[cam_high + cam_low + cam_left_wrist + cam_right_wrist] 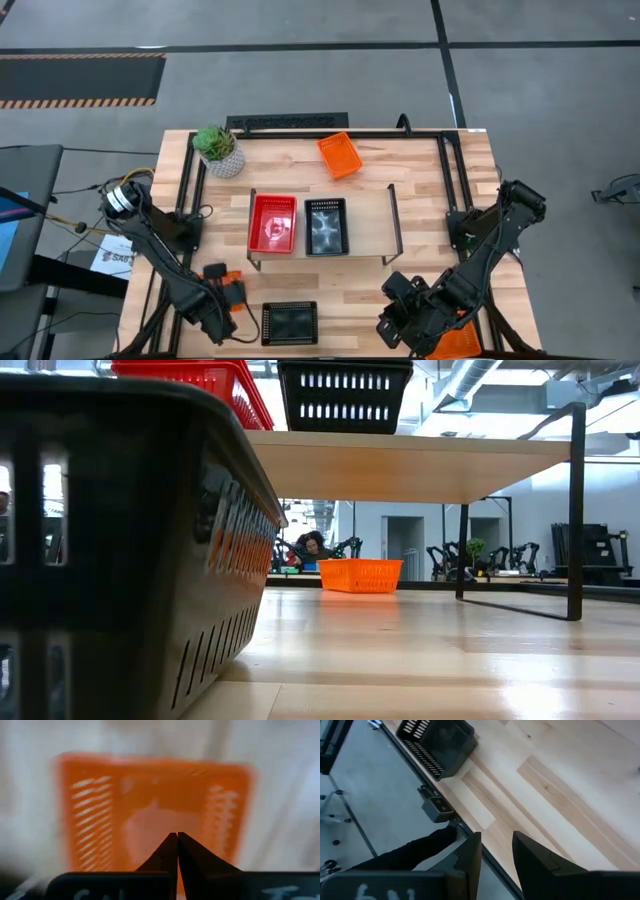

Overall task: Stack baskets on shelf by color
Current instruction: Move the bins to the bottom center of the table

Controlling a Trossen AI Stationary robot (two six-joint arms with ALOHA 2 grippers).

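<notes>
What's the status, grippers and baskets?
Left gripper shut, empty, over an orange basket. Right gripper open, empty, near table edge. Red basket and black basket on shelf.

Two black baskets [326,226] [289,323], three orange baskets [339,155] [224,283] [462,343], one red basket [272,222], one shelf [368,232], one plant [215,143].

Overhead camera looks down at a slant; low camera sits against the front black basket [120,540], facing the shelf [400,465].

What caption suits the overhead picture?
Red plastic mesh basket and black mesh basket sit side by side on the light-wood shelf.
</notes>
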